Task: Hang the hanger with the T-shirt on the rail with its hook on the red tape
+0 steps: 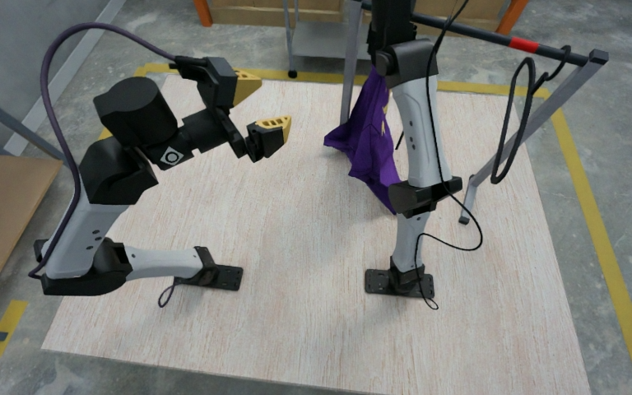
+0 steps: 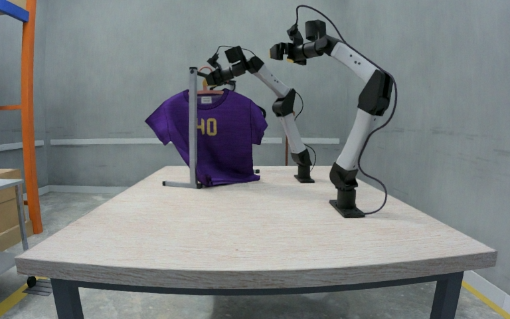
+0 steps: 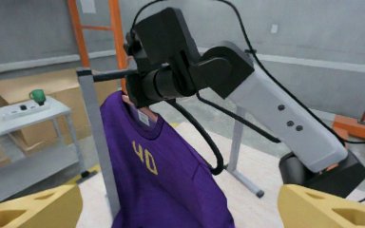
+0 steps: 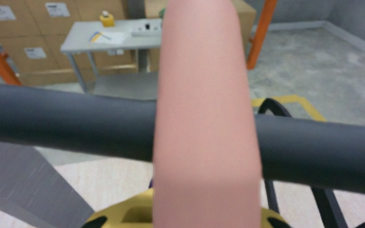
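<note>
Place: workshop-like room
Floor: bare concrete, yellow tape (image 1: 587,195) around the counter (image 1: 298,326) (image 2: 255,232)
Beside counter: metal cart (image 1: 321,39) (image 3: 35,119), cardboard boxes (image 4: 48,52)

Yellow "40" (slightly creased) on purple T-shirt (image 2: 225,150) (image 3: 163,182) (image 1: 368,144) front.
</note>
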`<state>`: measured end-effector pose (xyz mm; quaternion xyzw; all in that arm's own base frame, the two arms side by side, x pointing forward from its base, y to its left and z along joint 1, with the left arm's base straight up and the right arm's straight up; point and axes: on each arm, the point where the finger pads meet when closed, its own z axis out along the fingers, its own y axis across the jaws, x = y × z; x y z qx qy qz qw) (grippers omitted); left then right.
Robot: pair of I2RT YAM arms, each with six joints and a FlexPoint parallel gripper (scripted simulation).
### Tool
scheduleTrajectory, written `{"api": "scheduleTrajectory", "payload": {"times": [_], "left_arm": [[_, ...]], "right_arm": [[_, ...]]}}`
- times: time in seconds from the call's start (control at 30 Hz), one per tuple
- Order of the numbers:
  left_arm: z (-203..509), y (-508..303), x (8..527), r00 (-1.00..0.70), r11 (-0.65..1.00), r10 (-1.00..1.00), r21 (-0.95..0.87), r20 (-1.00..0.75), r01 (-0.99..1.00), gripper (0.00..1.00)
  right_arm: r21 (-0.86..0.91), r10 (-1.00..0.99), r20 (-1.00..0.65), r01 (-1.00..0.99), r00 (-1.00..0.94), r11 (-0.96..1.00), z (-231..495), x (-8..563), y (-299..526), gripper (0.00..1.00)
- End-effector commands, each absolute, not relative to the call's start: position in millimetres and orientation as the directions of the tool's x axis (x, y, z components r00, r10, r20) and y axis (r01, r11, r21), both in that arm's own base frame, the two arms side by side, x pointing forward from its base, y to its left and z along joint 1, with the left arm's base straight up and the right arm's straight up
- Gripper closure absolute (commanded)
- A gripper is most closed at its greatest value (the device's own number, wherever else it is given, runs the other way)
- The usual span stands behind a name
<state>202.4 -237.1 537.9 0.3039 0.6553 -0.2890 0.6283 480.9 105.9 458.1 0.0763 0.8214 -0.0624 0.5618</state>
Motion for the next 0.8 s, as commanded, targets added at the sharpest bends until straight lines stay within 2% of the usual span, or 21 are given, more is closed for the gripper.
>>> {"api": "scheduleTrajectory", "payload": {"times": [0.0, 0.77], "left_arm": [[546, -235, 200, -0.014, 0.647, 0.017, 0.000, -1.000, 0.762, 0.00], [546, -235, 200, -0.014, 0.647, 0.017, 0.000, -1.000, 0.762, 0.00]], "right_arm": [[0.039, 0.102, -0.962, 0.244, -0.251, 0.969, 498, 464, 84, 1.00], [0.013, 0.086, -0.961, 0.265, -0.264, 0.964, 493, 436, 8, 1.00]]}}
